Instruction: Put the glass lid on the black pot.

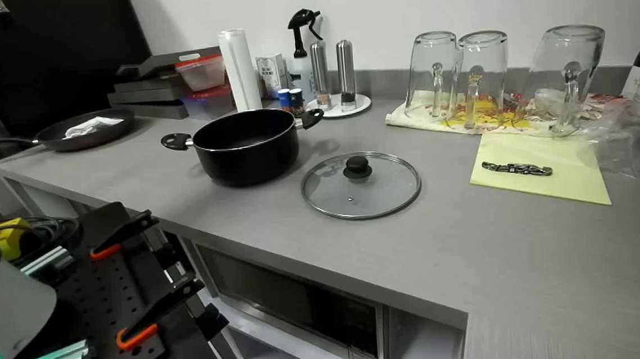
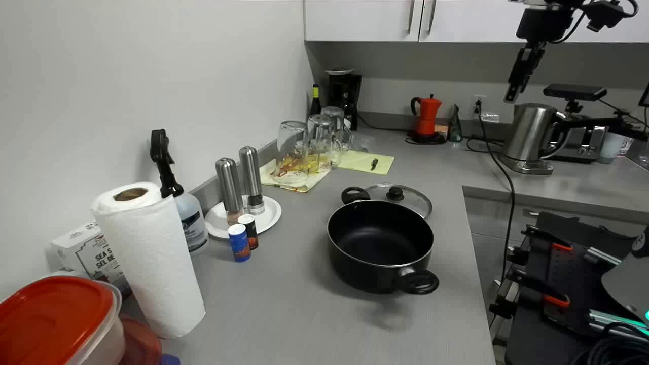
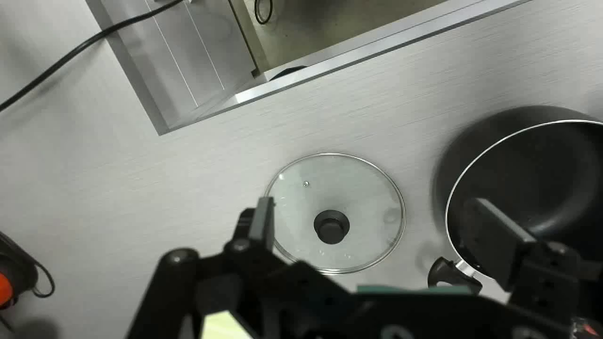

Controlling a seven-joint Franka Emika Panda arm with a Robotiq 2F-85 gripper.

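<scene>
The glass lid (image 1: 384, 193) lies flat on the grey counter with its black knob up. It also shows in an exterior view (image 2: 417, 202), partly behind the pot, and in the wrist view (image 3: 360, 188). The black pot (image 1: 248, 162) stands upright and uncovered beside the lid; it shows in an exterior view (image 2: 365, 271) and, cut off at the right, in the wrist view (image 3: 537, 165). My gripper (image 3: 377, 223) is open and empty, with its fingers spread wide. It hangs high above the counter in an exterior view (image 2: 513, 95), apart from the lid and the pot.
Upside-down glass mugs (image 1: 476, 81) stand on a cloth near the wall, by a yellow sheet (image 1: 557, 185) with a dark strip on it. Steel grinders (image 1: 345, 71), a paper towel roll (image 1: 240, 69) and a frying pan (image 1: 86, 134) stand behind or beside the pot. A kettle (image 2: 530, 134) is near the gripper.
</scene>
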